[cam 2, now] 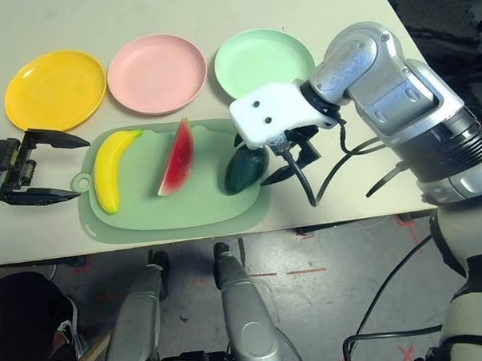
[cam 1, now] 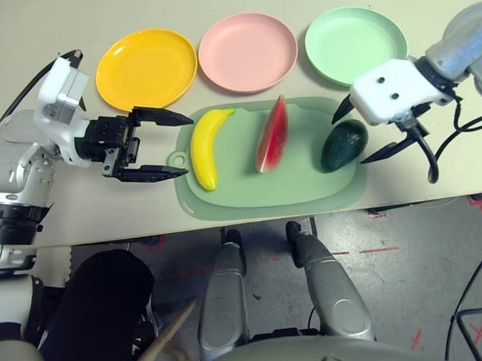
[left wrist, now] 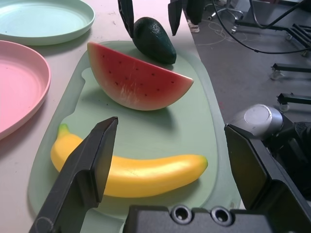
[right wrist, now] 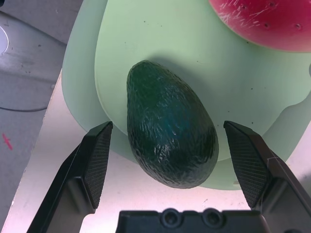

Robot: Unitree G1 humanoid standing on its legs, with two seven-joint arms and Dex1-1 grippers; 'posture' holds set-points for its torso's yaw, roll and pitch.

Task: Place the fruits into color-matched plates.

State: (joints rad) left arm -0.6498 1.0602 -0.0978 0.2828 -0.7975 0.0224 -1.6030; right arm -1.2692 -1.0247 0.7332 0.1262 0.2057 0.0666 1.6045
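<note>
My right gripper (right wrist: 167, 160) hung over the avocado (right wrist: 170, 126) at the mat's (cam 1: 305, 190) right end, jaws apart and straddling its short width, long axis running between them; my left gripper (cam 1: 163, 144), also apart, was beside the banana (cam 1: 206, 148).

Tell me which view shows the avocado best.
The right wrist view: the avocado lies whole and close between the open right hand's fingers. Both eye views show it small, partly covered by that hand in the right eye view. The left wrist view shows it farther away.
</note>
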